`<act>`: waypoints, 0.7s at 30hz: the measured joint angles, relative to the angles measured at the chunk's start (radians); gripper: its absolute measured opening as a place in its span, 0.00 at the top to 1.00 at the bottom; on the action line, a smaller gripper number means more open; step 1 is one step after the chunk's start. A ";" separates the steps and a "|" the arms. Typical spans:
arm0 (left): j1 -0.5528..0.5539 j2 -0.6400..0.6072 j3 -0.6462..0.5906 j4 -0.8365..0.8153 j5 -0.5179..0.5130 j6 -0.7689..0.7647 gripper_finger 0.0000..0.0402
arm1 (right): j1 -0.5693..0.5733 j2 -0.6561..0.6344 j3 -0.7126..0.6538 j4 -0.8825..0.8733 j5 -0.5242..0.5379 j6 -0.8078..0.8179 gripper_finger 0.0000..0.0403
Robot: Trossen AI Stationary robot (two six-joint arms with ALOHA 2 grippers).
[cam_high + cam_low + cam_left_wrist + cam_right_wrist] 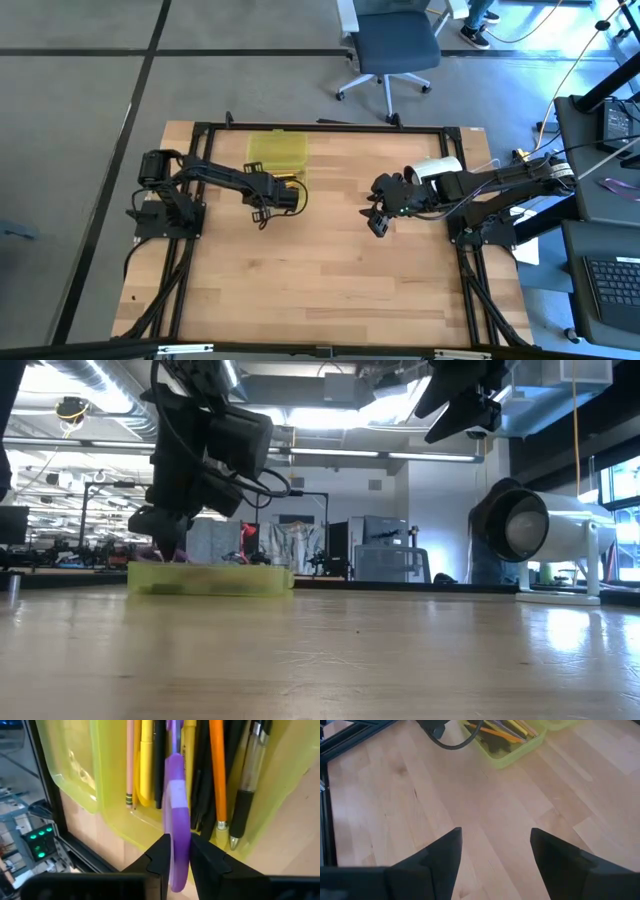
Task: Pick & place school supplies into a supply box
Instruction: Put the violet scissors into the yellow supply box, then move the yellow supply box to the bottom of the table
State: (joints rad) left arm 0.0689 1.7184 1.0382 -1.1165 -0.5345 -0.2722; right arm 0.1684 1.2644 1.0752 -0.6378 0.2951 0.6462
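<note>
Pale wooden table (pixel 330 270) carries a translucent yellow-green rectangular plastic supply box (pixel 277 152) near its far edge, lid laid back. The box holds yellow, black, orange and wood-tan pens and pencils (pixel 210 765). The left claw (pixel 177 862) hovers at the box's near edge, its fingers (pixel 160 857) pinched on the purple-handled scissors (pixel 176 820), whose handle reaches over the pens. The right claw (pixel 495 855) hangs above bare table right of centre, well apart from the box, fingers spread and holding nothing.
</note>
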 joint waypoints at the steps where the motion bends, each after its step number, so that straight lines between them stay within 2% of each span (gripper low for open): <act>1: 0.000 0.000 0.000 0.002 0.006 -0.003 0.84 | 0.000 0.000 0.000 0.000 0.000 0.000 0.41; 10: 0.000 0.000 0.000 0.066 0.048 -0.022 0.81 | 0.000 0.000 0.000 0.000 0.000 0.000 0.41; 15: 0.009 0.000 0.000 0.110 0.065 -0.045 0.73 | 0.000 0.000 0.000 0.001 0.000 0.002 0.41; 21: 0.034 -0.005 0.015 0.091 0.031 -0.031 0.63 | 0.000 0.000 0.000 0.007 0.000 0.005 0.41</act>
State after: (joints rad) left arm 0.1029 1.7129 1.0535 -1.0259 -0.5034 -0.3031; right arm 0.1684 1.2644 1.0752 -0.6312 0.2951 0.6513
